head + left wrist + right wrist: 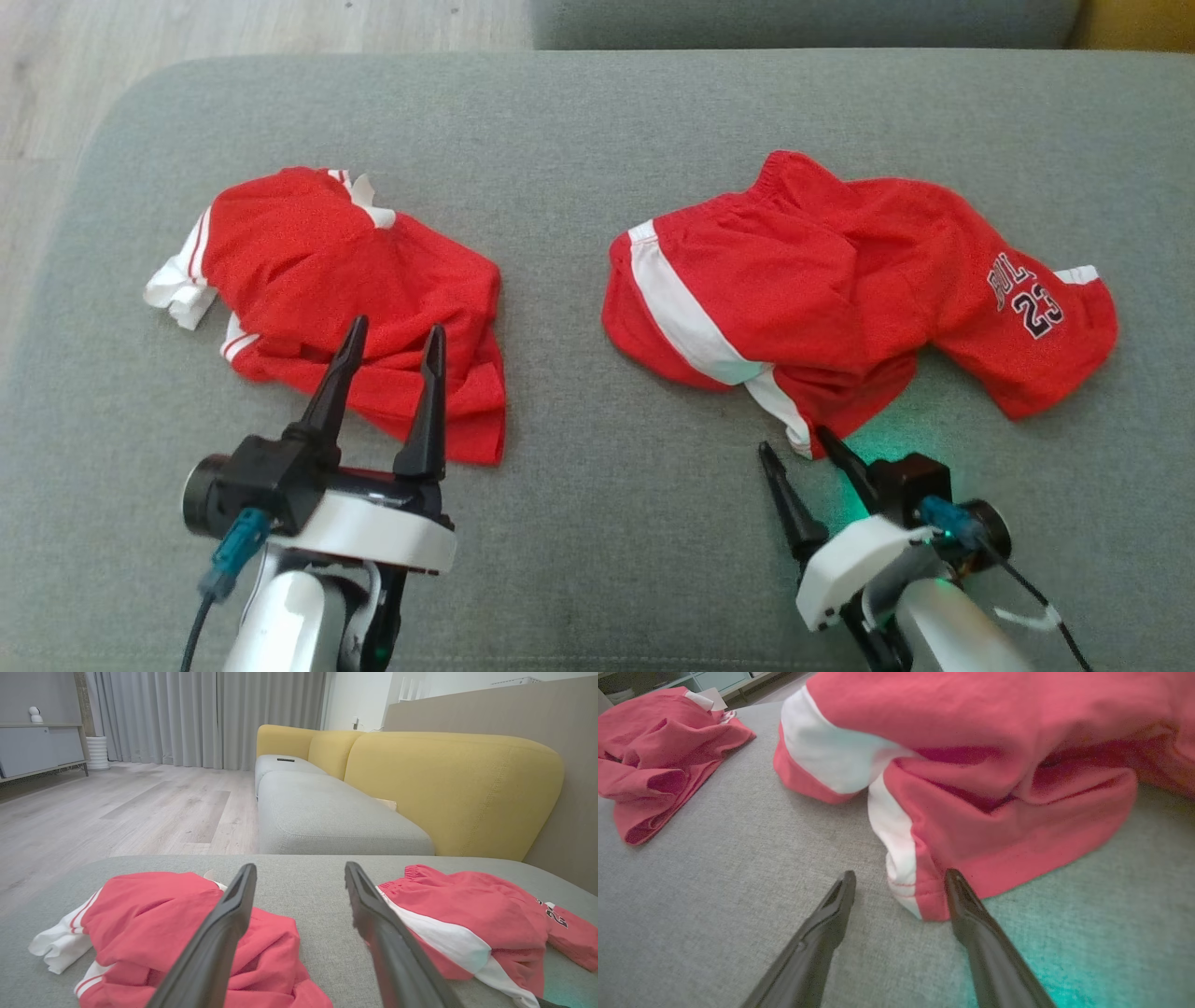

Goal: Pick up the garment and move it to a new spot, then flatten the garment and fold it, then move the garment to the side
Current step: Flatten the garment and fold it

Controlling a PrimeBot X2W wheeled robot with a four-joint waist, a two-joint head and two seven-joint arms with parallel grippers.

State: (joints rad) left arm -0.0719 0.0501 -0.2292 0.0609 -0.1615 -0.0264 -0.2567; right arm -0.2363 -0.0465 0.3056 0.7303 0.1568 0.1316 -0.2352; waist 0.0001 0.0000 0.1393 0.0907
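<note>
Two crumpled red garments lie on the grey cushion (597,112). At the left is a red top with white striped trim (355,271) (140,914) (654,751). At the right are red shorts with a white side stripe and the number 23 (822,280) (467,910) (994,765). My left gripper (397,327) (300,867) hovers open over the top's near edge, holding nothing. Open as well, my right gripper (794,441) (901,873) sits low by the shorts' nearest hem corner, its fingertips either side of that corner.
The grey cushion's rounded left edge drops to a pale wood floor (93,56). Beyond its far edge stands another grey seat (317,816) with a yellow backrest (448,779). A bare grey strip separates the two garments.
</note>
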